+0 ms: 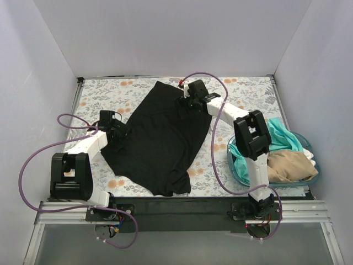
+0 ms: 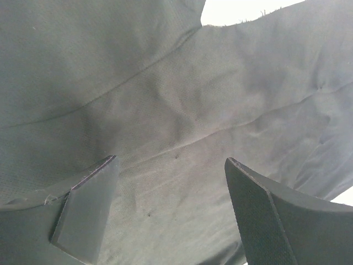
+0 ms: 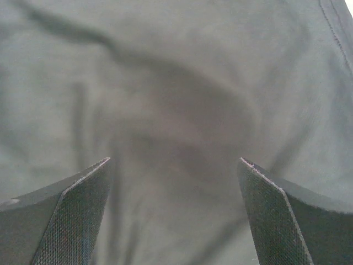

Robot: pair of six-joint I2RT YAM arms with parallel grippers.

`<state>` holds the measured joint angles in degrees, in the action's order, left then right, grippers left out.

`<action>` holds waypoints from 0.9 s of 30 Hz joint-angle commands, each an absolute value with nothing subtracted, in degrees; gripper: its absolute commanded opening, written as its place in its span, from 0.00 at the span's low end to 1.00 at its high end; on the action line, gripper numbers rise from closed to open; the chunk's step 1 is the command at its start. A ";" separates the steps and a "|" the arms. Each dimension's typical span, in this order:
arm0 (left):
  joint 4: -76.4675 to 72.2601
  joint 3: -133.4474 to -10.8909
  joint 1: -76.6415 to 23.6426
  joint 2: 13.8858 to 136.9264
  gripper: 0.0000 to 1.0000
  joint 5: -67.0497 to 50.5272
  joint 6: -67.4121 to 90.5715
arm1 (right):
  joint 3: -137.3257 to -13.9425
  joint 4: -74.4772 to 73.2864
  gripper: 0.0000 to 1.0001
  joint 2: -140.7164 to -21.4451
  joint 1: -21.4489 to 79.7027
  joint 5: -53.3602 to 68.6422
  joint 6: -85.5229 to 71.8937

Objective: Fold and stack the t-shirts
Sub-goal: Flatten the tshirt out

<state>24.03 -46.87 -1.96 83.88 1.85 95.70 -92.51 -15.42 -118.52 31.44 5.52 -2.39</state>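
A black t-shirt (image 1: 160,143) lies spread at a slant across the middle of the flower-patterned table (image 1: 105,94). It is not yet folded, and both arms are reaching onto it. The left gripper (image 1: 117,130) sits over the shirt's left edge. The right gripper (image 1: 185,102) sits over its far end, near the top of the cloth. Both stand wide apart and hold nothing, and each wrist view shows only dark fabric lying loose beneath spread fingers (image 3: 83,210).

The teal t-shirt (image 1: 284,138), the tan t-shirt (image 1: 287,165) and a sliver of a white t-shirt (image 1: 309,155) wait heaped in the blue tub (image 1: 237,172) at the right, well apart from the black one.

The main risk from here is probably a poor pinch. Neither wrist view shows a hem between the fingers. If the jaws close where they are, they may gather a bunch from the middle of the cloth, or catch only the upper layer. The fold would then come up creased or lopsided.

The two arms also sit at different heights along the slanted shirt, so an uneven pull could drag the whole garment sideways instead of turning one part over.

The shirt's near end lies close to the table's front edge, and a tug that way could slide it off.

The right arm's purple cable (image 1: 213,160) hangs between the shirt and the tub, and it might snag on either as the arm swings.
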 commanded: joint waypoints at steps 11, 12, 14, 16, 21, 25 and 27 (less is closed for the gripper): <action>23.03 -50.26 -7.55 92.54 0.77 1.49 95.36 | -87.57 -20.13 0.95 -121.04 30.85 3.77 -3.95; 23.11 -50.88 -8.25 93.16 0.77 1.93 95.27 | -81.01 -19.26 0.93 -119.46 30.94 4.82 -4.91; 23.38 -52.98 -10.88 94.65 0.77 3.51 94.84 | -73.86 -15.22 0.93 -113.75 30.94 7.99 -8.95; 23.73 -54.57 -12.39 96.85 0.77 3.78 94.48 | -61.30 -9.53 0.90 -106.40 31.55 10.27 -14.29; 24.43 -58.96 -15.91 100.81 0.77 2.55 93.25 | -40.54 -5.97 0.89 -89.85 40.65 8.53 -21.61; 26.10 -58.54 -16.61 99.07 0.77 3.07 92.81 | -34.72 -8.17 0.90 -76.50 51.14 7.74 -25.31; 26.72 -57.40 -16.61 97.04 0.77 3.60 92.81 | -35.94 -10.01 0.94 -73.75 53.60 7.91 -24.79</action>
<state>22.50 -59.31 -16.47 99.39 2.94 93.80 -35.79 -5.41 -77.87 50.33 7.31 -20.91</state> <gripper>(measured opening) 0.763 0.922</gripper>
